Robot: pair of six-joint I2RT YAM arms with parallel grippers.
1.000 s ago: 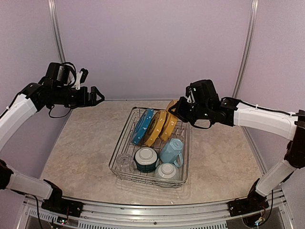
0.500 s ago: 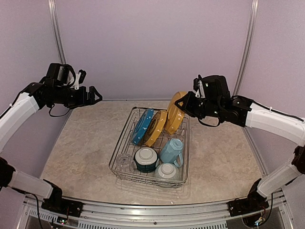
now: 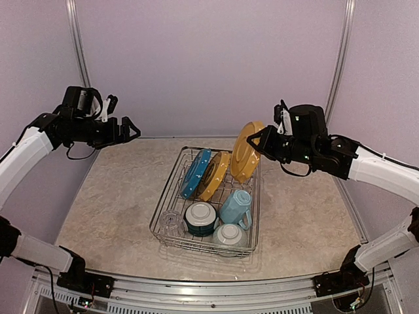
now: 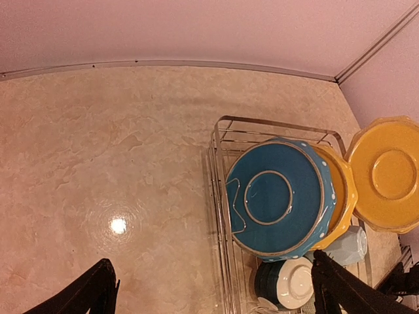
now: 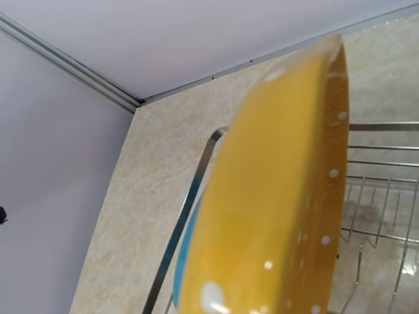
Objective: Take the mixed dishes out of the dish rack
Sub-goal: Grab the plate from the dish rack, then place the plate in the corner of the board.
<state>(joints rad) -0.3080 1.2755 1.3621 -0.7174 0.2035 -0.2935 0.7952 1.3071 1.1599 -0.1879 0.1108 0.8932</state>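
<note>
Jaws of your right gripper [image 3: 263, 140] are clamping the rim of a lifted yellow-orange plate [image 3: 245, 152], which is hanging tilted over the dish rack's [image 3: 166, 196] far right corner. Your left gripper [image 3: 131, 129] is hovering wide open, well left of it. Inside, the blue plate [image 3: 195, 173] and second yellow-orange plate [image 3: 213, 175] are leaning in the prongs.

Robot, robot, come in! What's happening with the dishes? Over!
Right fingers shut on a yellow plate, above the dish rack. Left fingers open, empty. Nothing in the way.
</note>
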